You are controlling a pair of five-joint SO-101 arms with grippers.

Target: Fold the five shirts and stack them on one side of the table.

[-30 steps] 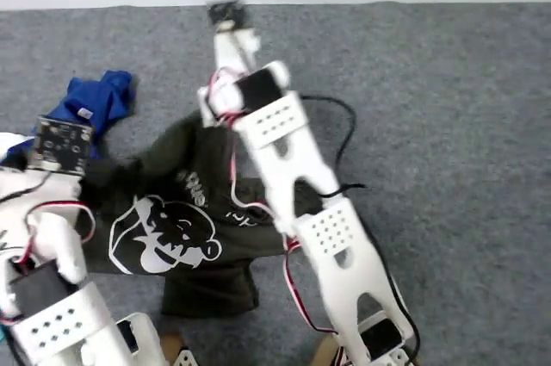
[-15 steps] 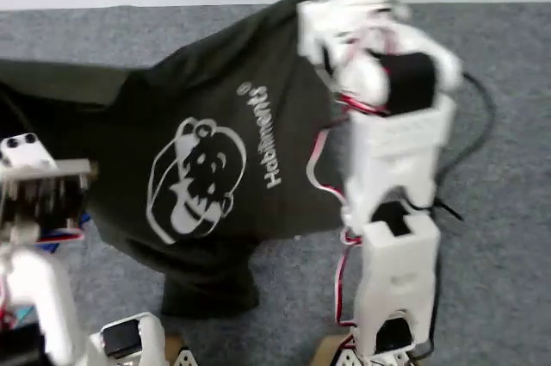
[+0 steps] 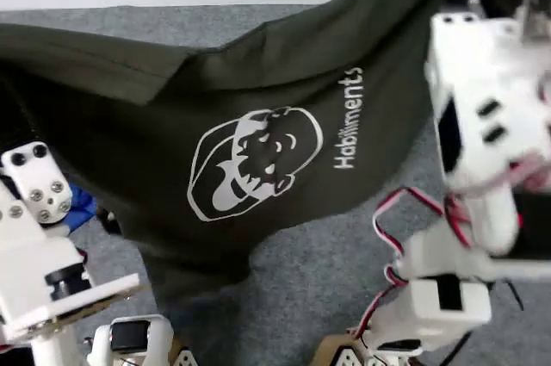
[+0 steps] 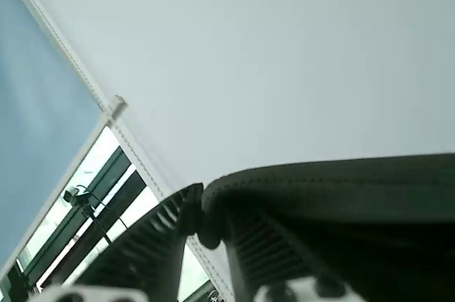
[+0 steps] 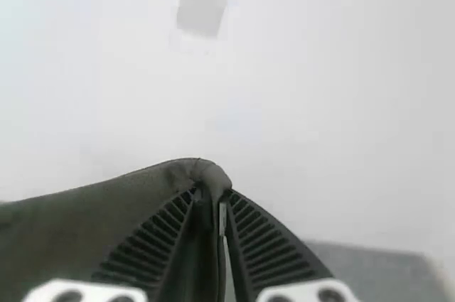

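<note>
Two clamped holds: left end effector [image 4: 208,218] and right end effector [image 5: 211,187] each pinch the dark olive printed cotton shirt [image 3: 155,125], stretched upper-left to upper-right over the grey counter [image 3: 327,263].

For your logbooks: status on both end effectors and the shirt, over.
Left end effector shut on dark shirt. Right end effector likewise. Shirt spread between them. Blue cloth peeking underneath.

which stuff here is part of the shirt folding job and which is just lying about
Part of the job:
- dark green shirt, pinched at two edges by the left tool and right tool
- blue shirt, peeking out under it

Just there:
- grey table cover
- arm cables
</note>
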